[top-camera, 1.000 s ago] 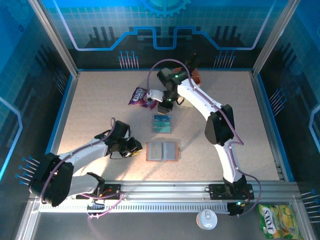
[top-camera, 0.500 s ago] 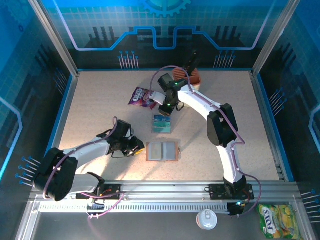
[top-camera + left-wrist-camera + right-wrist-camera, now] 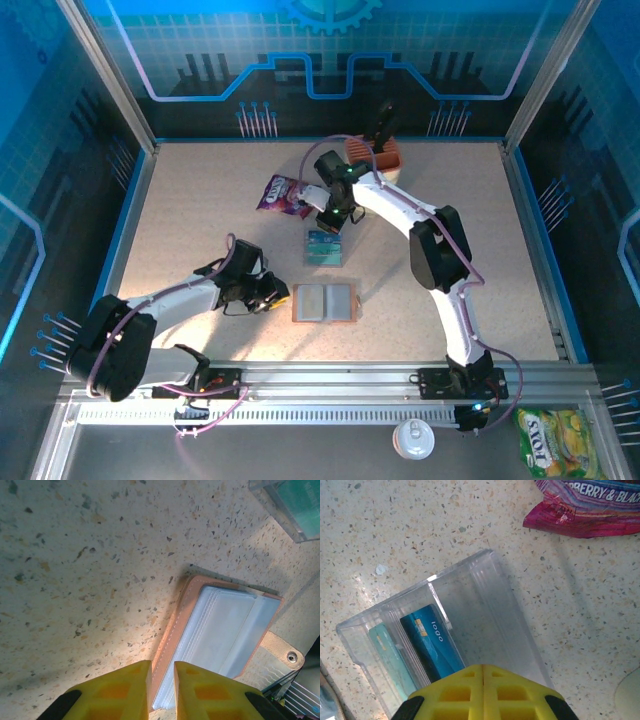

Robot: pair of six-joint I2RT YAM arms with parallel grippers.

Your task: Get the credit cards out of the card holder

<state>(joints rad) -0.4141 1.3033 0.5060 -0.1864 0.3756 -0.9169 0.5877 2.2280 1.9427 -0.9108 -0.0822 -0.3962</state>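
The brown card holder (image 3: pixel 325 302) lies open on the table, its grey-blue sleeves (image 3: pixel 225 625) facing up. My left gripper (image 3: pixel 275 297) is at its left edge, and the yellow fingers (image 3: pixel 162 666) are part open over that leather edge. Behind the card holder stands a clear slotted tray (image 3: pixel 324 247). Two credit cards sit in its slots, a blue one (image 3: pixel 432 647) and a teal one (image 3: pixel 392 657). My right gripper (image 3: pixel 333 218) hovers over the tray's far end, its fingertips (image 3: pixel 483 669) pressed together with nothing between them.
A purple snack packet (image 3: pixel 280 193) lies just left of the right gripper and shows again as a packet (image 3: pixel 590 510) beyond the tray. The knife block with an orange top (image 3: pixel 385 150) stands at the back wall. The card holder's snap tab (image 3: pixel 287 655) sticks out sideways.
The right gripper's jaws have closed, empty, above the tray. The left gripper has edged right onto the card holder's edge.
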